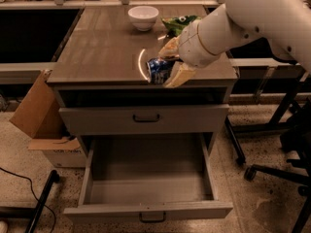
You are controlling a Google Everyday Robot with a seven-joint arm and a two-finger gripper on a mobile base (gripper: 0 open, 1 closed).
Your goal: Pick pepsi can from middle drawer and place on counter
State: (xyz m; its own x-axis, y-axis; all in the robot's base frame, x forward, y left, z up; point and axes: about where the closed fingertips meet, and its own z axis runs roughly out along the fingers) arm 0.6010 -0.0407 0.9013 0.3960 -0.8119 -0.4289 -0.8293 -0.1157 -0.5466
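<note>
The pepsi can (156, 71) sits in the grasp of the gripper (167, 67), over the front part of the counter (102, 47), right of centre and close to the front edge. The can is tipped well off upright, with one silver end facing left. Whether it touches the counter surface cannot be told. The gripper is clenched on the can: one pale finger lies above it and the other (179, 75) below and to its right. The white arm (252, 13) enters from the upper right and reaches down to the left across the right rear corner of the counter. The middle drawer (146, 188) is pulled fully out below, showing a bare grey floor and low side walls, with a dark bar handle on its front panel. Above it, the upper drawer front (143, 118) is closed. At the back of the counter stand a white bowl (143, 17) and, just right of it, a green snack bag (177, 24) partly hidden by the arm. A cardboard box (34, 106) leans against the left side of the cabinet.
</note>
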